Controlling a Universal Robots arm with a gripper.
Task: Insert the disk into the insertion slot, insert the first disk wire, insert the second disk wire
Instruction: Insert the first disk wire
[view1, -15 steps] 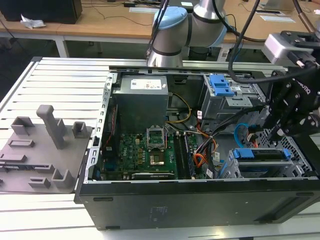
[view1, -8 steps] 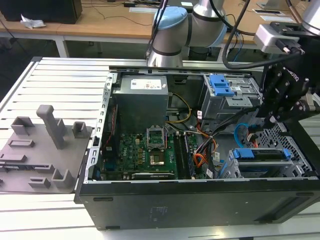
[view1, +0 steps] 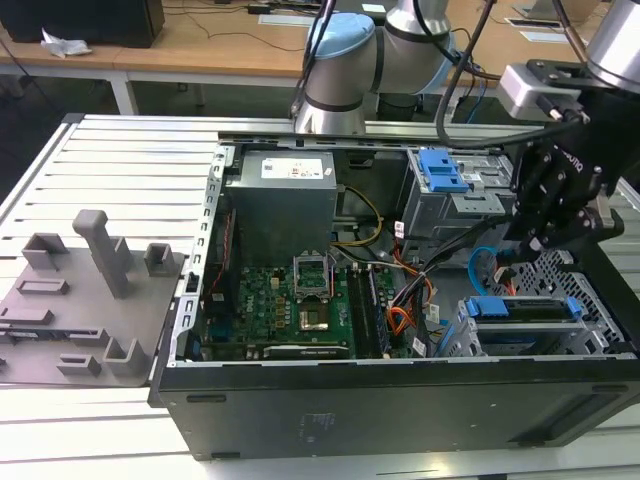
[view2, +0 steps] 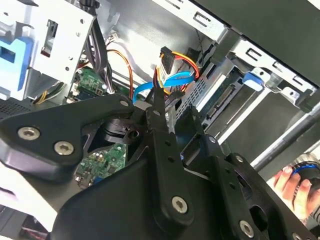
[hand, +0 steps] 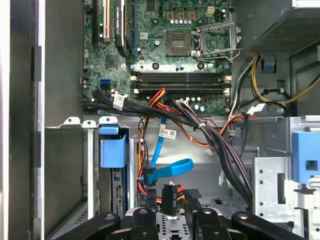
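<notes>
Disk mostly hidden inside slot; blue edge shows. Gripper blocks part of slot wall. Hand cut by frame edge, seemingly holding something.

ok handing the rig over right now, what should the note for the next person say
End effector: down inside the case by the drive cage, at the dark connector of the orange and black wire bundle; grip state can't be judged.
Disk: sitting in the insertion slot, blue carrier showing. That step looks done.
Second disk wire: a loose light-blue loop beside that bundle, not visibly plugged into the disk.
Left: neither wire looks connected yet.
Note: a person's hand is close to the case.
</notes>
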